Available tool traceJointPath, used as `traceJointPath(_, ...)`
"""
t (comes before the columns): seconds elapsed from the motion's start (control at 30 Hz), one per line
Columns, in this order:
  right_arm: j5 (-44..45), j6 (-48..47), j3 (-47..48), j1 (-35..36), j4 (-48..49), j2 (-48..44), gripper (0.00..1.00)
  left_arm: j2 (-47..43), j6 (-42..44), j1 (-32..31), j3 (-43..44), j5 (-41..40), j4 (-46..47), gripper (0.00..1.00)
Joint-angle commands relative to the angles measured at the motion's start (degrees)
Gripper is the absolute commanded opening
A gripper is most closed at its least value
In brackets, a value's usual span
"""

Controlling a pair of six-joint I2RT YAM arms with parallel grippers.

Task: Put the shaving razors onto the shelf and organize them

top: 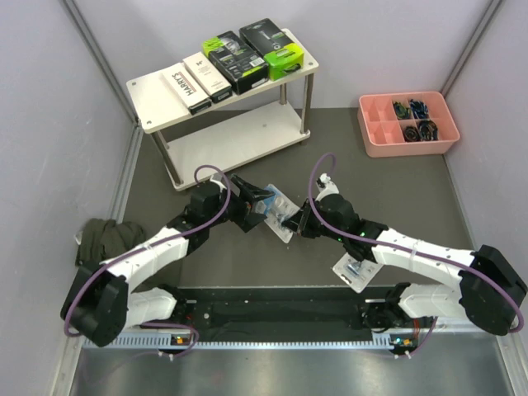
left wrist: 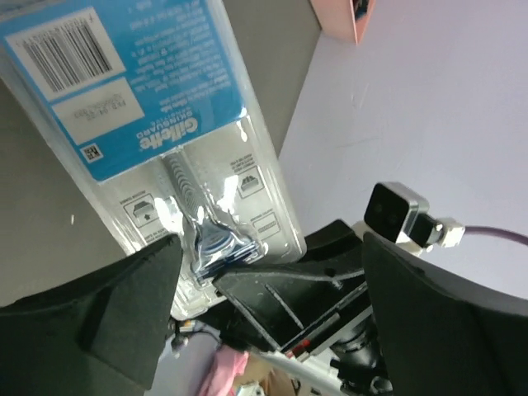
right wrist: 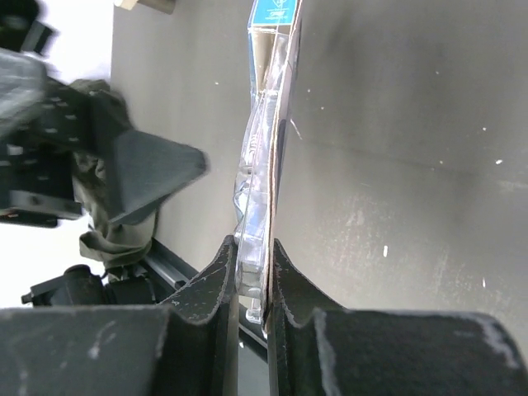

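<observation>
On the shelf [top: 157,95], far left, four packs [top: 235,58] are ranged on the top tier. A handover seems to be in hand. The left end effector [top: 250,208] is held wide open around one end of the Gillette blister pack [left wrist: 165,124], which is clamped edge-on by the right end effector [right wrist: 254,247] over the middle of the surface [top: 396,190]. The left arm [top: 157,247] and right arm [top: 412,247] are angled inward. Next, a carry to the shelf is called for.

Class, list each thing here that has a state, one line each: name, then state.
left gripper: open, jaws wide.
right gripper: shut on the held blister pack.
held blister pack: clamped at one edge, off the shelf.
second blister pack: flat on the table.
Harry's boxes: lying on the shelf's top board.
black-and-green packs: on the top board too.
</observation>
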Motion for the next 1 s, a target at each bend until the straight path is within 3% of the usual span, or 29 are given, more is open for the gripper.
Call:
traceJointPath(0.0, 1.2, -0.6, 1.2, 0.3, 0.8, -1.8, 0.00, -6.0, 10.7, 0.5, 4.2, -5.1, -9.6, 0.98)
traceJointPath(0.2, 0.6, -1.4, 1.7, 0.4, 0.7, -1.9, 0.00, -10.6, 28.0, 0.5, 14.3, -14.9, -31.8, 0.99)
traceJointPath(0.43, -0.6, -1.9, 2.7, 0.4, 1.2, -1.6, 0.00, -13.4, 41.7, 0.5, 21.2, -30.4, -49.7, 0.99)
traceJointPath(0.57, -2.1, -3.1, 5.2, 0.0, 0.9, -1.4, 0.00, -15.7, 44.5, 0.5, 20.0, -34.7, -52.9, 0.99)
traceJointPath(0.97, -16.8, -1.4, 13.9, -8.2, 7.1, 3.3, 0.00, -17.7, 44.0, 0.5, 14.7, -34.4, -53.2, 0.99)
